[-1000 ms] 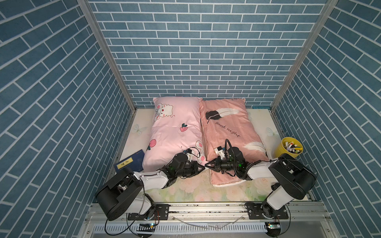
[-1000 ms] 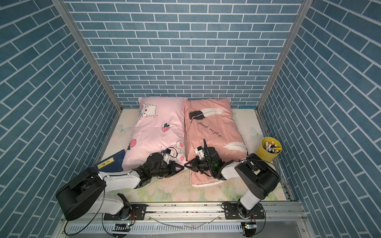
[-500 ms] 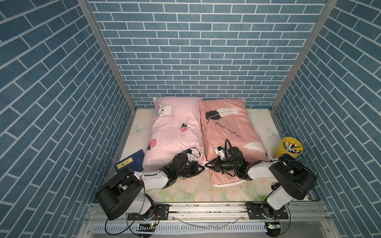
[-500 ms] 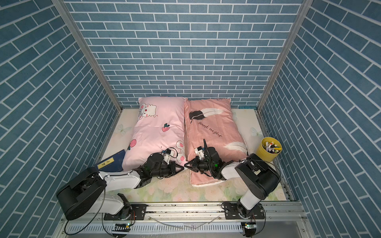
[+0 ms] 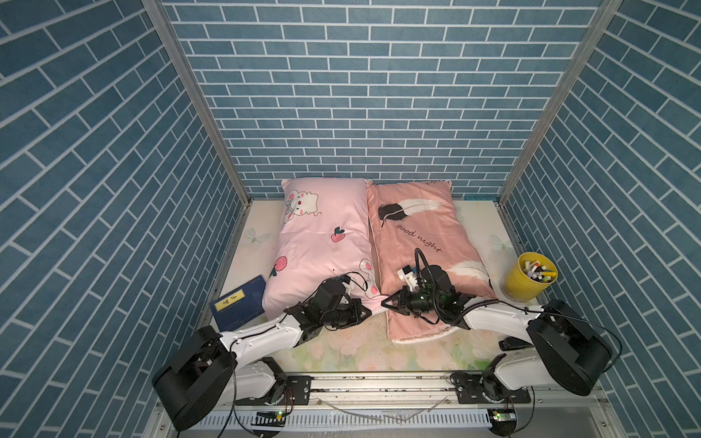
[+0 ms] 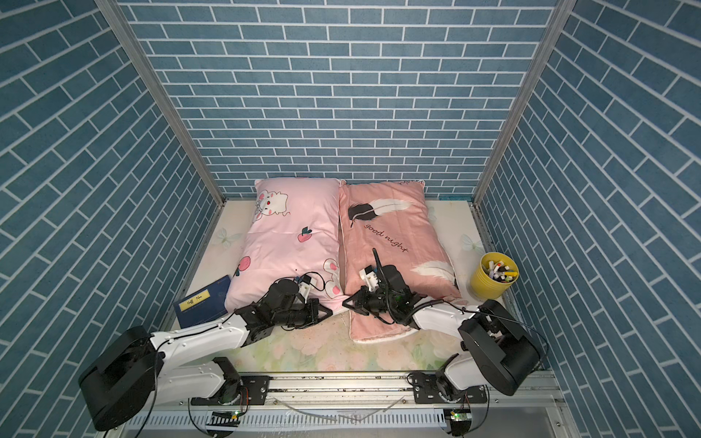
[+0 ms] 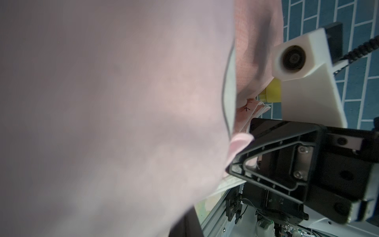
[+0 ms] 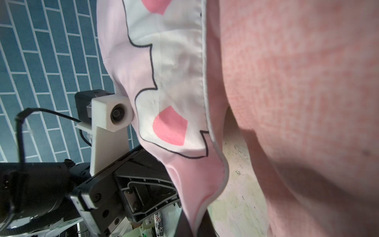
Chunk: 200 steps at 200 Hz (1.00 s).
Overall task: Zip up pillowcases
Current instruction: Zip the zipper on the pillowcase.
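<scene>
Corner of the bunny pillowcase [image 5: 322, 242] beside the feather pillowcase [image 5: 415, 216] sits pinched in right jaws, left jaws closed alongside.

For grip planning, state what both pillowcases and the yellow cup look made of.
Bunny pillowcase: thin smooth cloth, faint sheen, soft creases, piped edge. Feather pillowcase: matte cloth; its weave grain shows close up. Yellow cup: rigid, smooth, slightly glossy; plastic or painted metal, unclear.
</scene>
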Each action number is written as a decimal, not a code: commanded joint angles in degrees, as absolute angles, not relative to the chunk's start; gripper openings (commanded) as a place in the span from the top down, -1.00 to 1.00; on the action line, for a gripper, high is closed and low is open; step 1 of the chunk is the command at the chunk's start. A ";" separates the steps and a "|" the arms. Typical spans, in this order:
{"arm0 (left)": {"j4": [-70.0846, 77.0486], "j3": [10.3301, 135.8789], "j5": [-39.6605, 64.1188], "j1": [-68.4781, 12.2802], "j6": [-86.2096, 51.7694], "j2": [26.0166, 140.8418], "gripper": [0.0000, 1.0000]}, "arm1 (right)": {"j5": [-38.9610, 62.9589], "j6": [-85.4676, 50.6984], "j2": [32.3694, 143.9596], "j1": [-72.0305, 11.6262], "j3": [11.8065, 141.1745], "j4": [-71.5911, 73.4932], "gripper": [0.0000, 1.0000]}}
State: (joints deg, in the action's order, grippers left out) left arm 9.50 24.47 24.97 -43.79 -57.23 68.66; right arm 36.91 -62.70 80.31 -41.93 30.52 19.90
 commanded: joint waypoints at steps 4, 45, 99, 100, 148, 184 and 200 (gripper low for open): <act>-5.20 26.23 22.25 -43.14 -53.82 65.75 1.00 | 32.52 -55.71 77.99 -41.31 34.70 10.05 1.00; -22.13 29.98 18.61 -41.41 -49.54 61.28 1.00 | 28.24 -50.01 76.08 -41.25 38.99 1.83 1.00; -36.86 32.84 13.13 -40.61 -46.78 58.16 1.00 | 23.20 -43.90 76.54 -40.96 45.63 -6.93 1.00; -37.06 32.90 13.02 -40.61 -46.81 58.04 1.00 | 23.11 -43.83 76.55 -40.96 45.71 -7.07 1.00; -44.65 34.10 9.59 -40.08 -45.91 55.75 1.00 | 19.47 -40.39 76.84 -39.75 49.77 -11.83 1.00; -46.91 34.50 7.38 -39.66 -45.28 54.97 1.00 | 15.82 -38.24 77.67 -38.76 52.66 -16.55 1.00; -47.26 33.95 7.64 -39.64 -45.29 55.19 1.00 | 14.80 -37.15 77.78 -38.05 53.74 -18.23 1.00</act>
